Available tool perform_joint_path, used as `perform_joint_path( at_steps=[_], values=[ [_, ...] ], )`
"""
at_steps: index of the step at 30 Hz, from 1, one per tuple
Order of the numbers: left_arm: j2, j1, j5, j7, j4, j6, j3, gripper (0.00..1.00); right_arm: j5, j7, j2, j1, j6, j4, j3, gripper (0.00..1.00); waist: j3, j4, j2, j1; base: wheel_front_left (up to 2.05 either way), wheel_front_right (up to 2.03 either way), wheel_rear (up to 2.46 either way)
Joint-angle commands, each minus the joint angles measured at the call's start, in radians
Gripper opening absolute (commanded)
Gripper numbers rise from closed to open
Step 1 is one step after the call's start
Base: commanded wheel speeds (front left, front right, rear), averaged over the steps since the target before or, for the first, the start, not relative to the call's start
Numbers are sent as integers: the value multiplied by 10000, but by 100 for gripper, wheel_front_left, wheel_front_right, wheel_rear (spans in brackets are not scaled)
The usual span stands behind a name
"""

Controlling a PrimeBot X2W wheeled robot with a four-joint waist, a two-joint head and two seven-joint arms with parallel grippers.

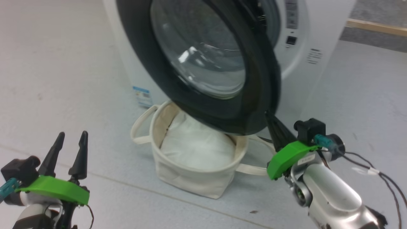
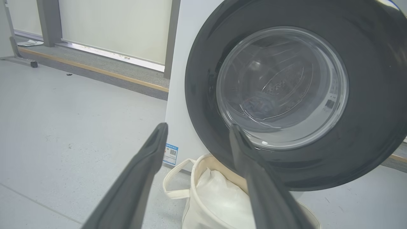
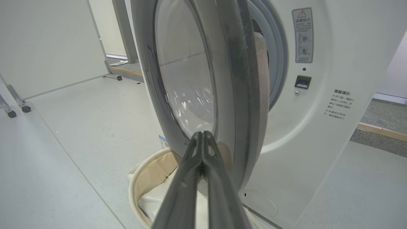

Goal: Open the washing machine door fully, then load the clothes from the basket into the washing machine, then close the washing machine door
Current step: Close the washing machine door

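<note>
The washing machine door (image 1: 222, 105), a black rim around bulging glass, stands partly swung out from the white washing machine (image 1: 318, 25) and hangs over the basket (image 1: 190, 181). My right gripper (image 1: 269, 116) is shut with nothing between its fingers. Its tips are at the door's lower right rim, and in the right wrist view the right gripper (image 3: 202, 133) points at the door's edge (image 3: 235, 95). Whether it touches the rim I cannot tell. My left gripper (image 1: 72, 133) is open at the lower left, well short of the basket. The basket holds the white clothes.
A blue sticker (image 1: 142, 95) sits low on the washer front, just behind the basket's loop handle (image 1: 140, 130). A wooden strip (image 1: 375, 27) edges grey carpet behind the machine. Wheeled frame legs (image 3: 19, 105) stand far left. Cables (image 1: 375, 168) trail from my right wrist.
</note>
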Motion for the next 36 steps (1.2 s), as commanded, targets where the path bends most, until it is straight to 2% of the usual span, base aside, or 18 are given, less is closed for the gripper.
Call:
perform_joint_path(
  at_steps=[1, 8, 14, 23, 31, 36],
  values=[
    [305, -595, -111, -120, -295, -57, 311, 100, 106, -78, 58, -518, 4, -50, 106, 0, 177, 378, 0, 0, 0, 0, 0],
    [307, -909, -241, -120, -478, -57, 138, 100, 312, -78, -222, -1402, 4, 903, -75, 0, 652, 1019, 0, 0, 0, 0, 0],
    [254, -981, -284, -120, -581, -57, 74, 100, 293, -78, -412, -1734, 4, 1356, -932, 0, 1014, 1267, 0, 0, 0, 0, 0],
    [158, -1057, -424, -120, -1016, -57, 283, 100, -538, -78, -755, -2407, 4, 1804, -2485, 0, 1951, 1459, 0, 0, 0, 0, 0],
    [22, -1280, -539, -120, -1488, -57, 534, 100, -1517, -78, -1292, -3911, 4, 2234, -4032, 0, 3162, 1762, 0, 0, 0, 0, 0],
    [-68, -1447, -540, -120, -1613, -57, 626, 100, -2023, -78, -1381, -4713, 4, 2418, -4643, 0, 3506, 1925, 0, 0, 0, 0, 0]
  ],
)
